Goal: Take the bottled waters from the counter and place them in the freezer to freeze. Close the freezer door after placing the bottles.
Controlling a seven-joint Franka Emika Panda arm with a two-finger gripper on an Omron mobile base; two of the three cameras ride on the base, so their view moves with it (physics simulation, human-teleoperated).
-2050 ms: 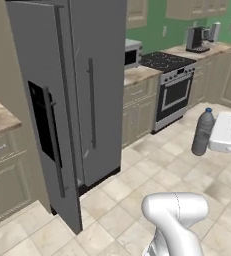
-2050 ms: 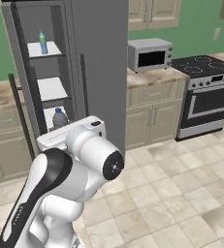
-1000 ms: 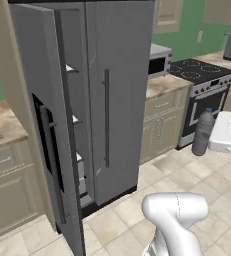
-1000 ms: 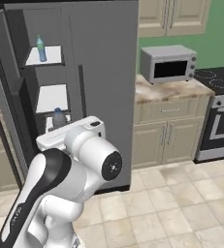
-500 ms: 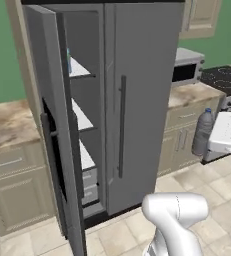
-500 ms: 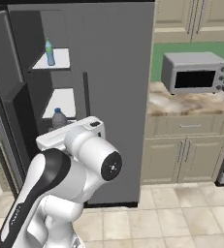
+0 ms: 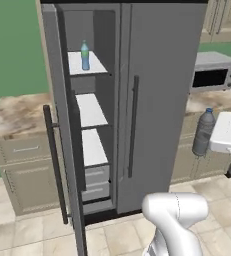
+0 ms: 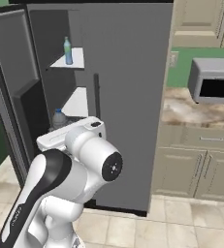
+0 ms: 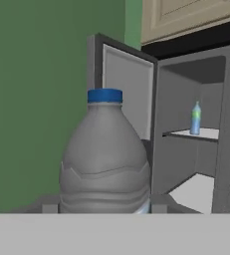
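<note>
The tool (image 7: 213, 134) is closed on the dark grey-blue plastic bottle with a blue cap (image 7: 203, 132). In the left base view the bottle stands upright against the white hand body, at the right edge of the picture. In the hand view the same bottle (image 9: 105, 160) sits directly ahead of the tool, held between the two finger tips (image 9: 49, 204), of which only grey stubs show on either side of its base; the contact points themselves are probably hidden behind the bottle's shoulder. In the right base view just the bottle's cap and neck (image 8: 59, 119) appear above the white hand.

The freezer (image 7: 94, 95), the tall narrow left compartment of the grey side-by-side fridge, lies beyond the tool and is open. Its tall grey freezer door with the long dark vertical bar handle (image 7: 55, 165) is swung wide towards the camera. White shelves and drawers are visible inside.

The clear light blue plastic bottle with a green cap (image 7: 85, 56) stands upright on the top white shelf (image 7: 94, 64) of the freezer, well apart from the tool and higher than the held bottle. It is also seen in the right base view (image 8: 68, 51) and, small and far ahead of the tool, in the hand view (image 9: 195, 119).

The beige-brown marbled stone surface (image 7: 17, 112) on its narrow beige cabinet stands beside the open door, on the far side of the freezer from the tool.
</note>
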